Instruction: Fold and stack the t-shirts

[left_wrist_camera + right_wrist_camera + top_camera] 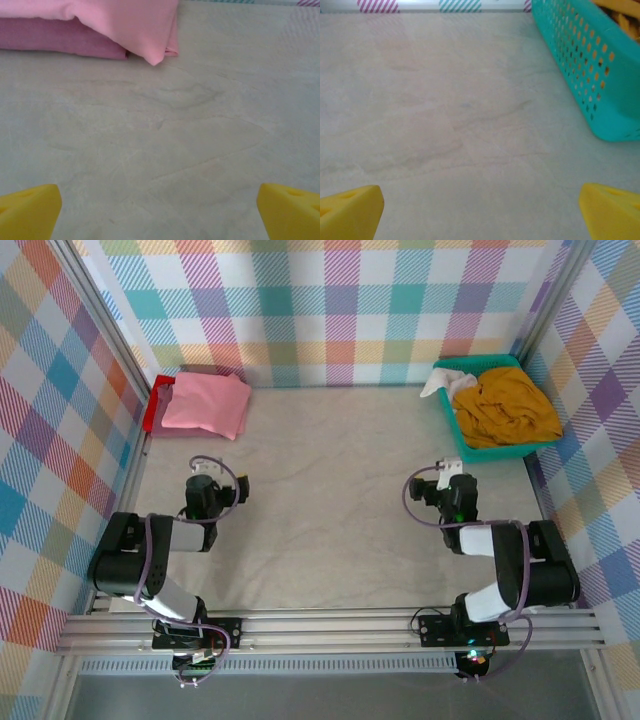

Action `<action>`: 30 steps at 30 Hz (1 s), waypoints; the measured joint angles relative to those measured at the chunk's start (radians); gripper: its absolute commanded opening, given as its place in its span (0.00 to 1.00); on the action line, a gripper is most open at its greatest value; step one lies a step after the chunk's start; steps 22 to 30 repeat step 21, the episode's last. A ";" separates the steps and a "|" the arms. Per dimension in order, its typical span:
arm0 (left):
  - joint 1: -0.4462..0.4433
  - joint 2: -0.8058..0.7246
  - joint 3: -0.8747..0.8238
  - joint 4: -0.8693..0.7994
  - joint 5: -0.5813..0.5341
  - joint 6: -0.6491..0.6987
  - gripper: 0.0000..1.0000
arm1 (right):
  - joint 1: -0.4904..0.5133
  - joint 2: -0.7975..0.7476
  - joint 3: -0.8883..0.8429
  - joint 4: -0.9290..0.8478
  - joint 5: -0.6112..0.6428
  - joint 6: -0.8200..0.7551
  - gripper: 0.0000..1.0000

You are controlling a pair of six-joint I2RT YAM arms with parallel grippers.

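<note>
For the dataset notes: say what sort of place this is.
Probably a robot test booth: plaid walls enclose a table, arms bolted to a metal rail, teal basket with a mustard t-shirt.

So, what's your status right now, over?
Left jaws open, right jaws open, both empty. Pink tee folded atop maroon tee, far left. Mustard tee crumpled in basket, far right. Nothing in the way.

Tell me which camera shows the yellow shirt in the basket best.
The top view: the whole crumpled yellow shirt lies open to it inside the teal basket. The right wrist view catches just a strip of the shirt above the basket's wall.
</note>
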 measured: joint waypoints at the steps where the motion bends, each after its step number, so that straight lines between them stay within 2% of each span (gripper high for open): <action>1: 0.000 0.001 0.006 -0.003 0.000 0.000 1.00 | -0.015 0.014 0.006 0.010 0.000 0.008 1.00; 6: 0.001 0.001 0.010 -0.013 0.000 0.000 1.00 | -0.054 0.050 0.033 0.005 -0.011 0.030 1.00; 30: 0.001 0.001 0.010 -0.013 0.000 0.000 1.00 | -0.053 0.050 0.043 0.003 -0.045 0.030 1.00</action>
